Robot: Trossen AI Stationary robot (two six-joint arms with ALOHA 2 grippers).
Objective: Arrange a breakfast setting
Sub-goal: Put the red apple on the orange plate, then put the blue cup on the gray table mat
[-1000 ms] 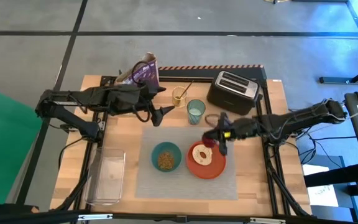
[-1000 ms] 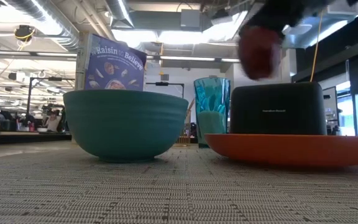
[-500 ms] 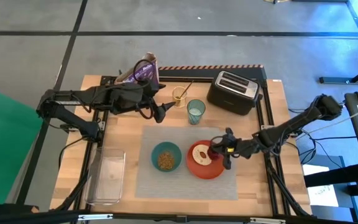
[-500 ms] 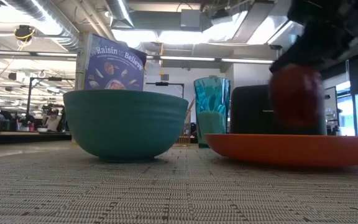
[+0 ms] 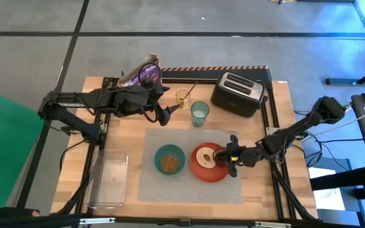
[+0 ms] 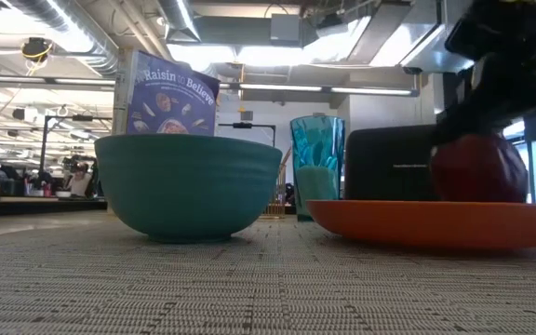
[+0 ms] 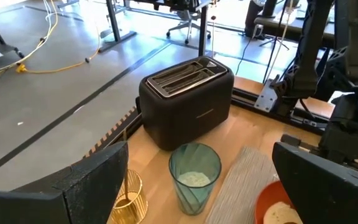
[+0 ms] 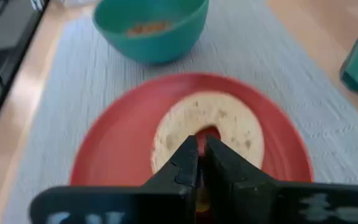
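Note:
The grey placemat (image 5: 189, 185) holds the teal bowl (image 5: 169, 159) and the orange-red plate (image 5: 203, 172). The bagel (image 5: 204, 156) lies on the plate. My right gripper (image 5: 228, 157) is over the plate's right part, shut on the small dark-red fruit (image 6: 479, 167). The translucent teal cup (image 5: 199, 114) stands beyond the mat's far edge. The gold spoon's handle (image 5: 189, 89) sticks up from a small gold holder (image 5: 182, 98). My left gripper (image 5: 165, 115) waits open just left of the cup. My right gripper comes slanting down from the table's right side, and its fingers (image 8: 185, 163) stand almost together. Which part of the fruit they have is hidden by the gripper itself. The fruit's underside (image 6: 477, 197) sits on the plate's right part.
The black toaster (image 5: 237, 94) stands at the far right behind the cup. A cereal bag (image 5: 146, 73) stands at the far edge. A clear plastic tray (image 5: 109, 180) lies at the near left. There is bare mat near the front edge.
My right gripper has carried the fruit from beyond the plate's far edge toward the table's near edge and down. The fruit, which hung clear above the plate, now sits on the plate's right part beside the bagel.

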